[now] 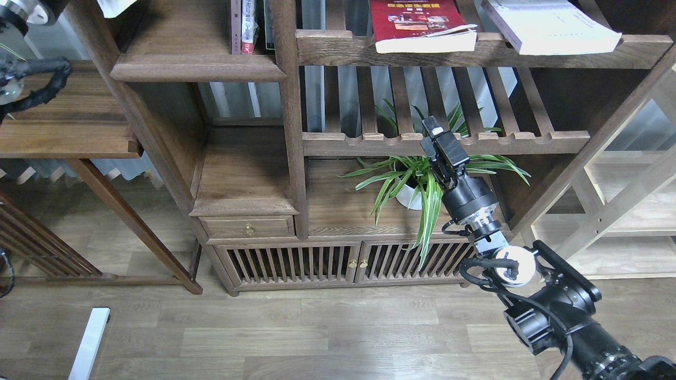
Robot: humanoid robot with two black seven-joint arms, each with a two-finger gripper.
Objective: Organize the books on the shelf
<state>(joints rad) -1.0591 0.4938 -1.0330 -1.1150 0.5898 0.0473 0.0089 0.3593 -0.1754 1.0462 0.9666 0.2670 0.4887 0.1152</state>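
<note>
The red book with small photos (417,24) and the thick white, pale-lavender book (549,26) lie flat on the top slatted rack at the upper right. Only a white corner of a third book (117,5) shows at the top left edge, above the solid dark-brown shelf (195,68); its cover is out of view. Part of my left arm (29,10) shows at the top left, but its gripper is above the frame. My right gripper (441,140) hangs empty in front of the lower slatted rail. Its fingers overlap, so I cannot tell them apart.
Several thin books (248,26) stand upright at the right end of the solid shelf, against the post. A potted spider plant (417,184) sits just behind my right gripper. A side table (63,132) stands at the left. A drawer and slatted doors (296,264) are below.
</note>
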